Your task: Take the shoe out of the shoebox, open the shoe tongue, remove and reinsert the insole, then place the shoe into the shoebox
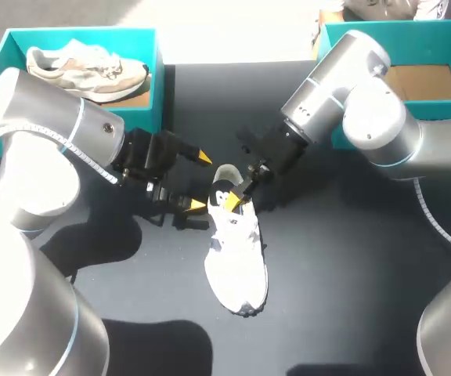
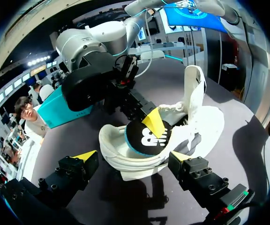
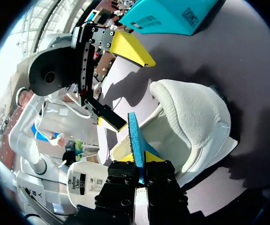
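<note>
A white shoe [image 1: 241, 266] lies on the dark table, heel toward my grippers. Its black insole [image 1: 222, 193], with a blue edge, stands partly out of the heel opening. My right gripper [image 1: 235, 202] is shut on the insole; in the right wrist view the insole's blue edge [image 3: 134, 136] runs up between the closed fingers of that gripper [image 3: 137, 159], with the shoe [image 3: 191, 117] just ahead. My left gripper [image 1: 198, 182] is open just left of the heel. In the left wrist view its gripper [image 2: 132, 157] straddles the heel of the shoe [image 2: 191, 126] without touching the insole [image 2: 144, 138].
A teal shoebox [image 1: 77, 33] at the back left holds a beige shoe [image 1: 84, 69]. A second teal box [image 1: 402, 30] with a brown floor stands at the back right, behind my right arm.
</note>
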Tool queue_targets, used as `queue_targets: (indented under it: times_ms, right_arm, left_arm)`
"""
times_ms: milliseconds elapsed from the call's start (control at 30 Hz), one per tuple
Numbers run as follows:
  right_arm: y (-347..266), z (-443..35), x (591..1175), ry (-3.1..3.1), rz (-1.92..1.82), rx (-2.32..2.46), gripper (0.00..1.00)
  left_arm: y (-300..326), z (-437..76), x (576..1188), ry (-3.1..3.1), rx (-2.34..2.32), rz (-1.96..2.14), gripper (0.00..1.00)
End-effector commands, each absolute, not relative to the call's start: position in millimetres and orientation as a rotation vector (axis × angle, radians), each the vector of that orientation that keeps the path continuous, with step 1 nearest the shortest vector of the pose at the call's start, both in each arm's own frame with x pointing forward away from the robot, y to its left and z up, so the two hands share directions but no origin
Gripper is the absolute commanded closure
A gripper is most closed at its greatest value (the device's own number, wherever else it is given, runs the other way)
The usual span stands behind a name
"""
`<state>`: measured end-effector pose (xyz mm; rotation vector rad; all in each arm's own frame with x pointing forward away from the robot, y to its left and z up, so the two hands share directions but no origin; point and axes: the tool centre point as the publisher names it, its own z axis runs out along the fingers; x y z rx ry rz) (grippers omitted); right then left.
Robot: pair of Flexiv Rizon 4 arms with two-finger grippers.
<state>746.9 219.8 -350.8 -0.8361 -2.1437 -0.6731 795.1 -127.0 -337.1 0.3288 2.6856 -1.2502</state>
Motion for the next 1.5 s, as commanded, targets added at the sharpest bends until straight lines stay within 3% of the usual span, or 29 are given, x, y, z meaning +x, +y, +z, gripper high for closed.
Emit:
queue_targets:
  times_ms: [33,100,200,400,633,900,1100,1467,1500]
  right_arm:
    - [222.9,-354.9,743.3,-2.156,-0.683,-0.841,0.99]
    - [224.6,-351.1,746.4,-2.169,-0.685,-0.842,0.73]
    - [226.1,-348.2,749.0,-2.186,-0.687,-0.840,0.65]
    - [227.7,-338.0,752.9,-2.228,-0.702,-0.836,0.56]
    - [231.1,-326.7,759.0,-2.267,-0.703,-0.801,0.53]
    - [246.3,-313.6,768.8,-2.315,-0.736,-0.775,0.56]
    - [249.2,-313.3,771.8,-2.328,-0.744,-0.767,1.00]
    - [242.9,-336.0,784.4,-2.365,-0.731,-0.678,1.00]
    - [242.5,-336.3,784.5,-2.369,-0.732,-0.680,0.90]
  left_arm:
    - [-128.0,-336.9,795.1,2.689,0.329,-1.244,0.00]
    - [-128.0,-336.9,795.1,2.689,0.329,-1.244,0.00]
    - [-128.0,-336.9,795.1,2.689,0.329,-1.244,0.00]
    - [-128.0,-336.9,795.1,2.689,0.329,-1.244,0.00]
    - [-128.0,-336.9,795.1,2.689,0.329,-1.244,0.00]
    - [-128.0,-336.9,795.1,2.689,0.329,-1.244,0.00]
    - [-128.0,-336.9,795.1,2.689,0.329,-1.244,0.00]
    - [-128.0,-336.9,795.1,2.689,0.329,-1.244,0.00]
    - [-128.0,-336.9,795.1,2.689,0.329,-1.244,0.00]
